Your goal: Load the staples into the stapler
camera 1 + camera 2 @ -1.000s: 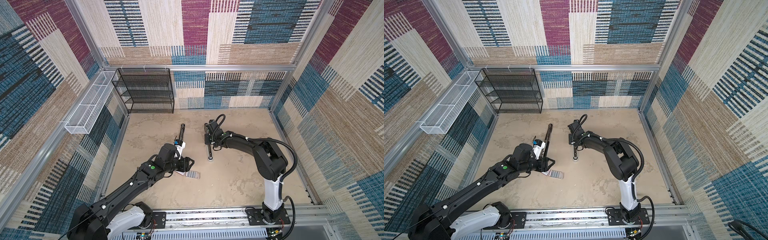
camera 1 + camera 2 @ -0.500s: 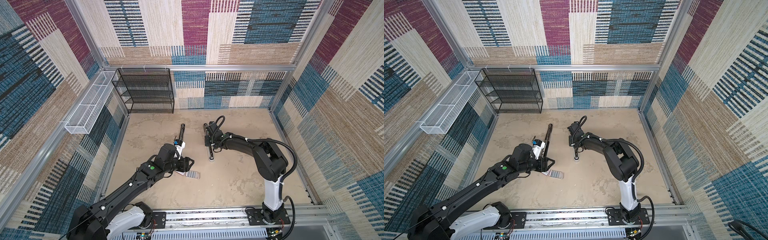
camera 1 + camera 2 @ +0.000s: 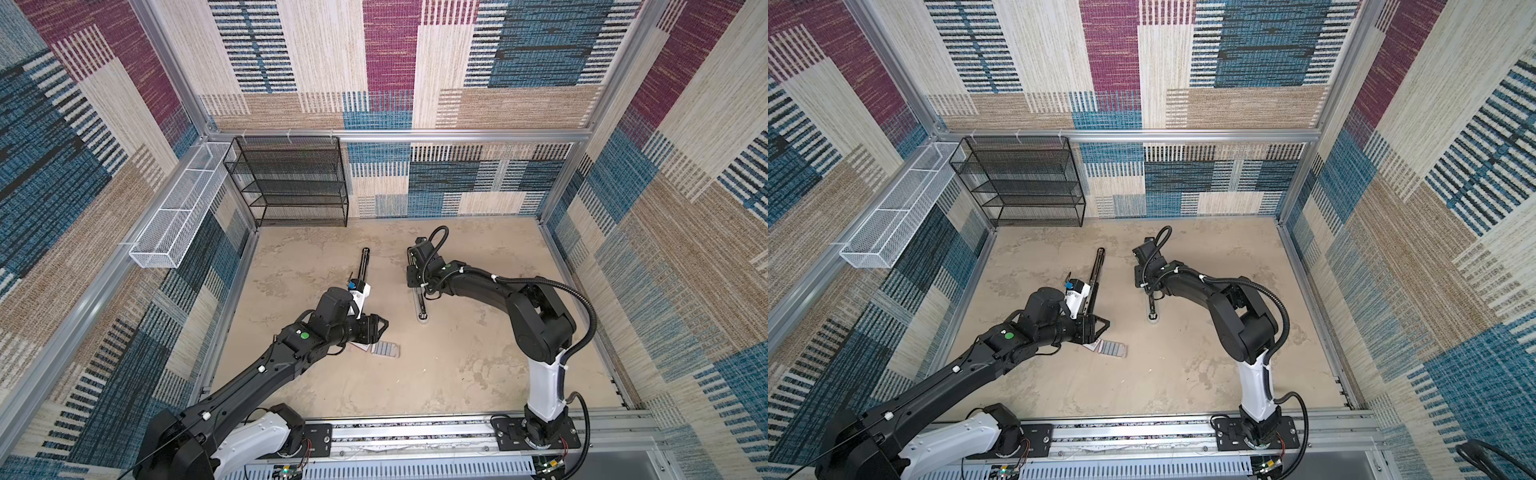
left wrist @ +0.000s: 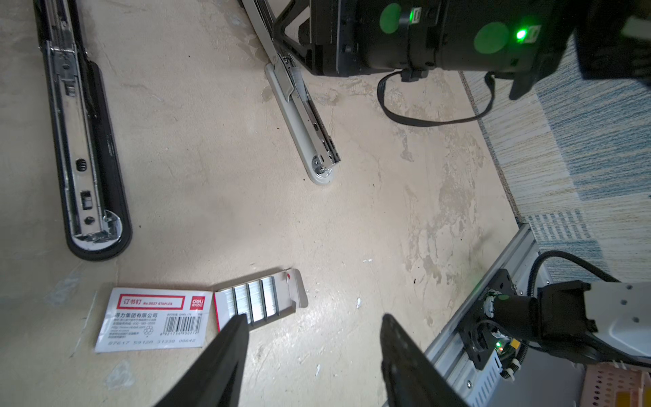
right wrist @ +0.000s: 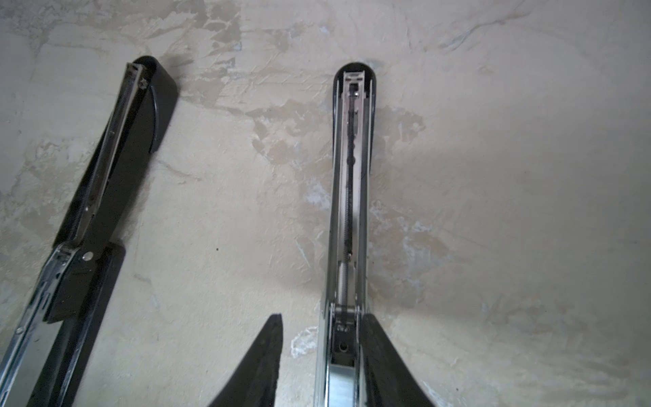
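Note:
The staples [image 4: 253,299] lie as grey strips in a small open tray [image 3: 385,349] next to their white box with a red label [image 4: 155,317]. My left gripper [image 4: 313,324] hovers open just above that tray, in both top views [image 3: 380,328] [image 3: 1100,328], with nothing between its fingers. A grey-white stapler [image 3: 420,307] [image 5: 350,176] lies unfolded flat on the table. My right gripper [image 5: 324,319] stands open astride its hinge: one finger rests against the stapler's side, the other is apart from it. A black stapler [image 3: 363,266] [image 4: 81,141] lies unfolded to the left.
A black mesh shelf [image 3: 291,183] stands at the back left. A white wire basket [image 3: 178,208] hangs on the left wall. The aluminium rail [image 3: 415,432] with both arm bases runs along the front edge. Patterned walls close in three sides.
My right gripper's jaws have spread apart, and one finger has come off the grey-white stapler. The left arm has stayed where it was.

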Tool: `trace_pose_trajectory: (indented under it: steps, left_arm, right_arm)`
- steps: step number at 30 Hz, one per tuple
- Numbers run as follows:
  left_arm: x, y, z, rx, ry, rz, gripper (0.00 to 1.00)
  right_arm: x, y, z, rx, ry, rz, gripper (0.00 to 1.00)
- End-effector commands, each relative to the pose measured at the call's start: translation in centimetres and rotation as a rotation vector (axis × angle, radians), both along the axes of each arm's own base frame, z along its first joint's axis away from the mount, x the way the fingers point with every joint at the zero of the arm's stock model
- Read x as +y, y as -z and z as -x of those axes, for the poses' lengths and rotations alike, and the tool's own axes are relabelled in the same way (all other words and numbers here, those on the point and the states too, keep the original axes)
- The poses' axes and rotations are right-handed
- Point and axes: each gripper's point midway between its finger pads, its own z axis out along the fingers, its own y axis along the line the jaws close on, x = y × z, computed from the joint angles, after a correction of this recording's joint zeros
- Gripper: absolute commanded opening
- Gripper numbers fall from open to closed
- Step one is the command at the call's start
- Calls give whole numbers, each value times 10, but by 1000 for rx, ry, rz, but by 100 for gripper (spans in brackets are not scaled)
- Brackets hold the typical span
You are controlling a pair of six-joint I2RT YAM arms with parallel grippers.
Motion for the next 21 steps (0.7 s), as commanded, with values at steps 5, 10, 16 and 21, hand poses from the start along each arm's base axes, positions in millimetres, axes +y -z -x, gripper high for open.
trace_pose_trajectory:
  steps: [5, 10, 16, 21]
  left_arm:
    - [2, -6, 0, -15, -10, 8, 63]
    - [3, -4, 1, -14, -14, 4, 63]
    - [2, -3, 0, -9, -12, 7, 62]
    - [3, -2, 1, -9, -15, 8, 62]
  right_arm:
    - [11, 9, -1, 30, -41, -10, 40]
    - [11, 14, 8, 57, -52, -26, 36]
    - [7, 15, 17, 71, -51, -37, 36]
    - [8, 14, 25, 78, -59, -45, 36]
